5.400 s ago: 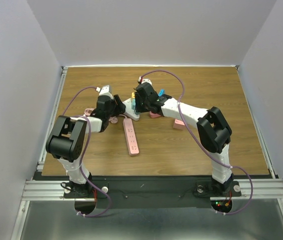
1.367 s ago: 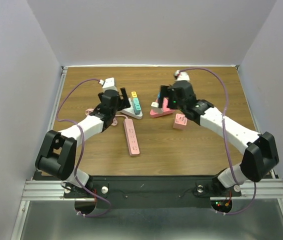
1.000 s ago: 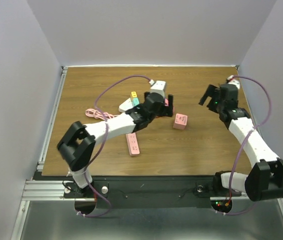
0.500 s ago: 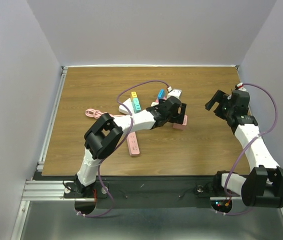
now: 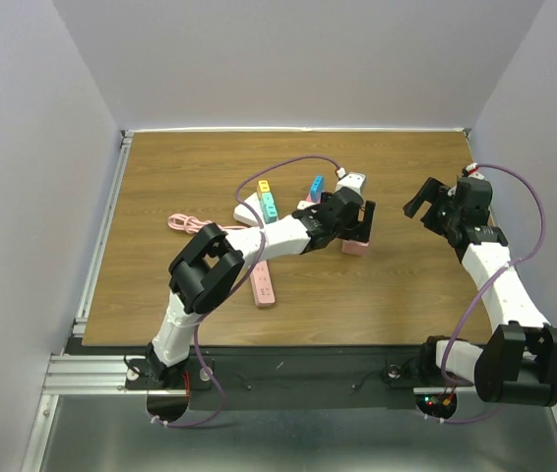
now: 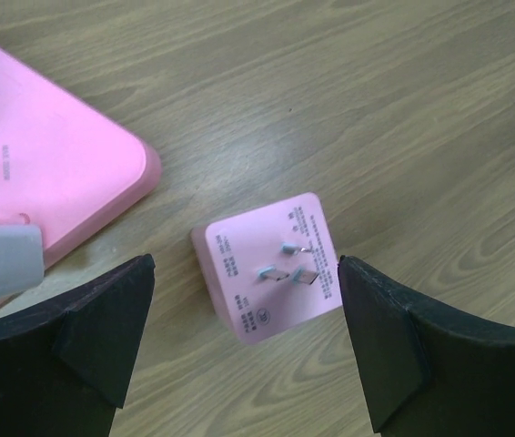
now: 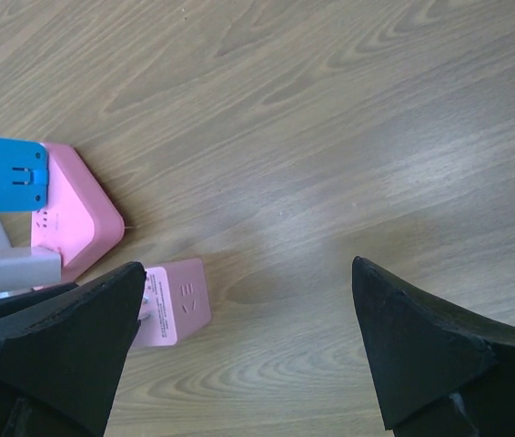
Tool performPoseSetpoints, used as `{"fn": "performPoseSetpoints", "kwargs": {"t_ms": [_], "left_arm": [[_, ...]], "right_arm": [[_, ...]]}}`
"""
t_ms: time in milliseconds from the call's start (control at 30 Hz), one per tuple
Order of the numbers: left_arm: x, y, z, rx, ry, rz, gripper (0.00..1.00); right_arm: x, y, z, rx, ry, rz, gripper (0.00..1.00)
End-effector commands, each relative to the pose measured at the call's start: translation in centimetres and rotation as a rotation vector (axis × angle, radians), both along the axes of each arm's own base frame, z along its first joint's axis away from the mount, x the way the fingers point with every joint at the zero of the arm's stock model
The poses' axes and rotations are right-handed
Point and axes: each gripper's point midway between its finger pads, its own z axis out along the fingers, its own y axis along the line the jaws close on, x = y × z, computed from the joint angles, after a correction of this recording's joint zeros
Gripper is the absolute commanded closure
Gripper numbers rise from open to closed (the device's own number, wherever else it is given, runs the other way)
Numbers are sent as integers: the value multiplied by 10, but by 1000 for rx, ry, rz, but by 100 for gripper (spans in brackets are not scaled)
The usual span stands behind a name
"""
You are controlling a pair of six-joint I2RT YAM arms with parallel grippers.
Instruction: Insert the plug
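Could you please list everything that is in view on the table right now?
plug cube: one, pink, centre-right, prongs up.
socket block: one, pink, beside the cube.
blue adapter: one, blue, at that block's edge.
white adapter: one, white, against the pink block.
power strip: one, pink, near-left of centre.
white block: one, white, carrying a yellow adapter and a teal adapter.
cable: one, pink, left.
table: one, brown wood.
left gripper: open, over the cube.
right gripper: open, hovering right.

Pink plug (image 6: 271,266), wood-grain table (image 6: 439,109)

txt: none legible | pink plug (image 6: 271,269) — fine print, too small
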Motion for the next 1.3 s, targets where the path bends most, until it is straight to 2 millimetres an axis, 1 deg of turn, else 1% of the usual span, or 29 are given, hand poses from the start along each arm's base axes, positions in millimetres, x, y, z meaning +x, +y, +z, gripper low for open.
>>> {"fn": "performPoseSetpoints", "kwargs": {"t_ms": [0,133,167,200,233,333,367,500,567,633,700,767,800,833,867,900,933,1000,1033,1067,1100,1133,1167,1200,1233,1267], "left_arm": [[3,-20,27,-56,-38,-28,6],[4,-24,21,-32,-39,-43,5],[5,-25,17,-22,-39,-43,5],[6,-28,22,-25,-52,-48,5],[5,-25,16,0,-40,-46,1],[6,-24,7,53,-35,-42,1],[7,-21,1,73,-29,-34,1],[7,-23,-4,84,-26,-41,1],[5,-26,-10,98,-22,-55,1],[4,-27,-12,110,-18,-63,4],[1,-24,-20,130,-6,-68,19],[1,-22,-19,130,-10,-65,38],[0,-21,-17,129,-13,-66,46],[-1,-19,-20,139,-14,-72,65],[0,-19,-14,129,-28,-73,75],[-2,-15,-16,141,-34,-83,97],[-2,-14,-5,127,-53,-81,100],[-4,-10,1,111,-89,-101,100],[-4,-8,9,108,-121,-118,100],[-6,-5,38,62,-178,-129,100],[-8,-2,42,30,-223,-139,100],[-9,2,56,3,-264,-147,100],[-15,7,91,-44,-343,-175,100],[-19,11,97,-79,-387,-190,100],[-29,15,129,-139,-447,-222,100],[-32,17,149,-182,-513,-241,100]], "right_arm": [[4,-2,3,-10,-29,13,0],[4,0,-1,0,-18,24,0],[5,0,-2,1,-20,25,0],[5,1,-2,3,-18,28,0],[5,1,-1,5,-20,30,0],[5,1,-1,7,-22,31,0],[6,1,0,6,-25,33,0],[6,2,-1,9,-25,35,0],[6,1,-2,10,-22,35,0],[6,2,-2,12,-22,37,0],[6,2,-2,16,-23,39,0],[6,3,1,19,-29,43,0],[7,4,2,22,-33,46,0],[7,5,2,29,-34,48,0],[7,7,5,35,-38,56,0],[7,8,7,48,-42,56,0],[7,12,9,68,-48,72,0],[8,20,19,115,-64,89,0],[7,31,24,158,-71,130,0],[6,36,28,188,-77,149,0],[6,43,36,236,-85,161,0],[5,50,41,272,-87,184,0],[1,63,48,328,-90,239,0],[-1,70,56,378,-91,257,0],[-6,81,62,425,-88,314,0],[-9,85,67,451,-90,333,0]]}}
